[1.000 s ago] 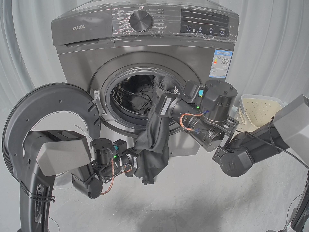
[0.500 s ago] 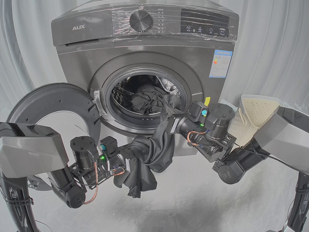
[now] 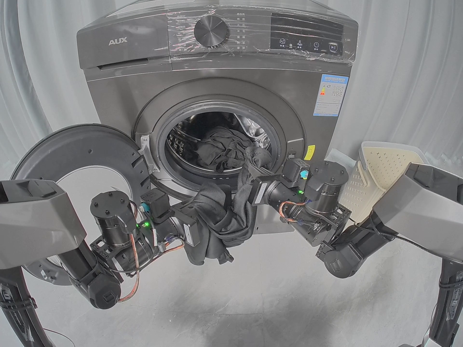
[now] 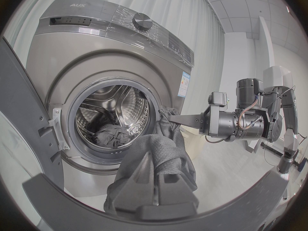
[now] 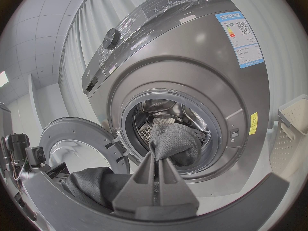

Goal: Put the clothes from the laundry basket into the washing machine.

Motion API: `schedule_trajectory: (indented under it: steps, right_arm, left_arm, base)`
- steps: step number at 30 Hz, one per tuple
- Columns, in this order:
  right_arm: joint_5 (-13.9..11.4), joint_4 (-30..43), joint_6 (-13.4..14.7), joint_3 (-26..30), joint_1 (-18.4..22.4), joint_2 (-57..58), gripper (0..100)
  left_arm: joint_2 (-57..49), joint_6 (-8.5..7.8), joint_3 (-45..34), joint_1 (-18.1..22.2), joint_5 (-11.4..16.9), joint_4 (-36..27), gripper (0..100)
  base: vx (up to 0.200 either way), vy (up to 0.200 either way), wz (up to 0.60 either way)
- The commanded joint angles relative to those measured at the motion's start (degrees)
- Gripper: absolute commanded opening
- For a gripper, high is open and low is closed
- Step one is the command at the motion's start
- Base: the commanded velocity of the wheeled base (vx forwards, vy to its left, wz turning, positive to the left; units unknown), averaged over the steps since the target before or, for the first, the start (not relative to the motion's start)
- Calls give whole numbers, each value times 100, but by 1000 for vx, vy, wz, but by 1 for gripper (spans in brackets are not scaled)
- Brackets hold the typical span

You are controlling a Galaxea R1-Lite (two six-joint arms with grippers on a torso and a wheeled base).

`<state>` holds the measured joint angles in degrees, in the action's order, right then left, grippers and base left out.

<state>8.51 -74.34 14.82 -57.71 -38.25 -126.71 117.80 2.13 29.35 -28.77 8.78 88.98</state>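
Dark garment (image 3: 226, 215) hangs in front of the washing machine (image 3: 125, 97), just below the rim of the drum (image 4: 128, 103), strung between both arms. The left gripper (image 4: 154, 174) is clamped tight on its lower bunch, and the right gripper (image 5: 156, 166) pinches the upper end right at the drum opening. Another dark piece of clothing (image 3: 219, 148) already sits inside the drum. The door (image 3: 72, 155) is swung wide open on the left, and the cream laundry basket (image 3: 386, 169) stands on the floor (image 3: 270, 290) by the machine's right side.

Dark grey garment (image 3: 226, 218), grey metallic washing machine (image 3: 120, 92); cream perforated laundry basket (image 3: 390, 165), white curtain (image 3: 410, 49)
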Motion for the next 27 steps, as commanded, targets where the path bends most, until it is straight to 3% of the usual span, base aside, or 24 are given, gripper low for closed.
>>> schedule_trajectory:
  steps: [1, 2, 6, 9, 13, 17, 27]
  right_arm:
    - [2, -2, 3, 5, 2, -12, 0]
    - [2, -2, 3, 14, 11, -12, 100]
    - [54, 42, -120, 93, 99, -38, 100]
    - [54, 33, -375, 322, 204, -56, 100]
    - [54, 86, -647, 999, 310, -117, 100]
    - [37, 69, -683, 1297, 319, -205, 100]
    - [90, 86, -656, 1139, 503, -293, 100]
  left_arm:
    - [-55, 6, 35, -6, -8, 5, 0]
    - [-55, 6, 44, -6, -8, 5, 0]
    - [-55, 24, 211, 29, -34, 5, 0]
    - [-64, 138, 369, 47, -95, 5, 0]
    - [-64, 340, 615, 56, -386, 5, 0]
    - [-64, 349, 677, 56, -429, 5, 0]
    - [-55, 349, 659, 56, -421, 5, 0]
  base:
    - [0, 0, 0]
    - [0, 0, 0]
    - [0, 0, 0]
    - [0, 0, 0]
    - [0, 0, 0]
    - [0, 0, 0]
    - [0, 0, 0]
